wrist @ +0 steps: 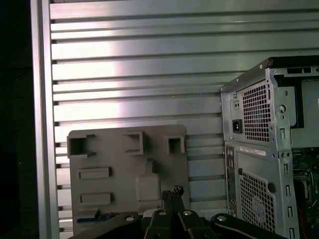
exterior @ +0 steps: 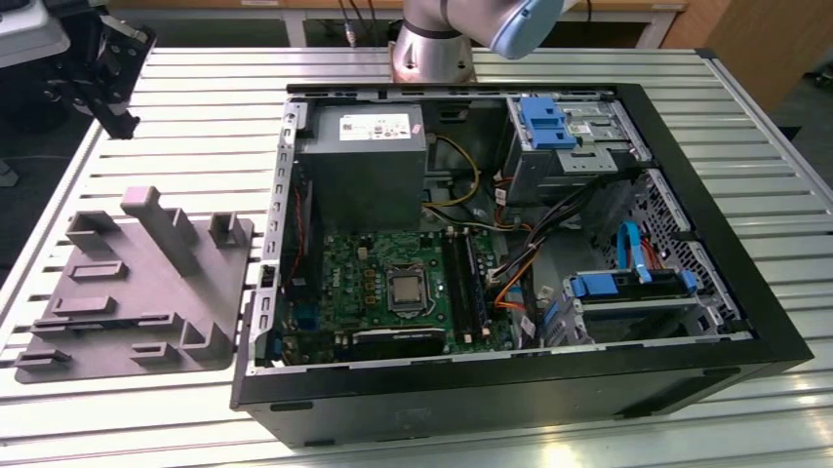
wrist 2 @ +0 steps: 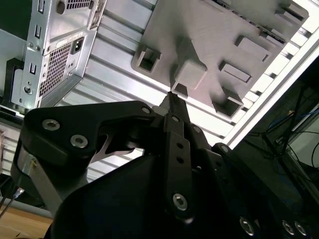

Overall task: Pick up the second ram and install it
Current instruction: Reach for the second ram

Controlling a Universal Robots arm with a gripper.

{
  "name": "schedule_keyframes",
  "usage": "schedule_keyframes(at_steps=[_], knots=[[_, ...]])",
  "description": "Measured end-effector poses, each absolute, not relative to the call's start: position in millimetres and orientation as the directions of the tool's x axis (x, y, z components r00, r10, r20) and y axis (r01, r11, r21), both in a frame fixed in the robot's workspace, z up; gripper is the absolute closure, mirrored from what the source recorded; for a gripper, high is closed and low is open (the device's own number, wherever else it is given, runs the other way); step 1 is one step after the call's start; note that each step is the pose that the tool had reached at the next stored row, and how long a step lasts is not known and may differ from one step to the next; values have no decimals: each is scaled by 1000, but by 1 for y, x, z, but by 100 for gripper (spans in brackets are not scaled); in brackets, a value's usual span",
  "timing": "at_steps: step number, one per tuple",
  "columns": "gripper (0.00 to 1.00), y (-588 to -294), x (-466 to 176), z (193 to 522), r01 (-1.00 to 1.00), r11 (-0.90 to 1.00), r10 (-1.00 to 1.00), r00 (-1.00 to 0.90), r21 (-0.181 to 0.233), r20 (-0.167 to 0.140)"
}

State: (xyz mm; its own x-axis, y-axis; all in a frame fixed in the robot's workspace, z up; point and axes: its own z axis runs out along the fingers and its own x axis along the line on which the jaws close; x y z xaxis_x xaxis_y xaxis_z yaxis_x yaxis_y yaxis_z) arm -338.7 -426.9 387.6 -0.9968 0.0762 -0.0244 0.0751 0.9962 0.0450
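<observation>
Silver slatted table (exterior: 182, 107) down below, with a gray fixture (exterior: 143, 283) on it and an open computer case (exterior: 521, 390) just beside. Up high over the fixture, the gripper (wrist 2: 172, 97) with jaws squeezed together, holding nothing. Looks like the second ram (wrist: 94, 215) lies flat in a slot near the fixture's edge. Thin and dark, hard to tell for sure. Could miss such a thin stick, or bump a raised block. Could pinch it crooked and let it slip. Cannot make out the chips on it, or how deep it sits. Cannot see that end of the fixture well either — black gripper parts in front of it in one wrist view, cut off by the picture's edge in the other.
</observation>
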Motion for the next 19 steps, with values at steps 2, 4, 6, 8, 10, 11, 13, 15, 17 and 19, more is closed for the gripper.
schedule_keyframes(at_steps=[2,4,6,8,10,11,13,15,17,19], knots=[[89,-428,-339,387,75,996,76,-997,45,-24],[89,-429,-340,387,75,996,76,-997,45,-24],[89,-430,-340,387,75,996,76,-997,45,-24],[89,-431,-341,387,75,996,76,-997,45,-24],[89,-432,-341,387,75,996,76,-997,45,-24],[89,-432,-342,387,75,996,76,-997,45,-24],[89,-433,-342,387,75,996,76,-997,45,-24],[89,-434,-343,386,75,996,76,-997,45,-24],[89,-435,-343,386,75,996,76,-997,45,-24],[89,-436,-344,386,75,996,76,-997,45,-24]])
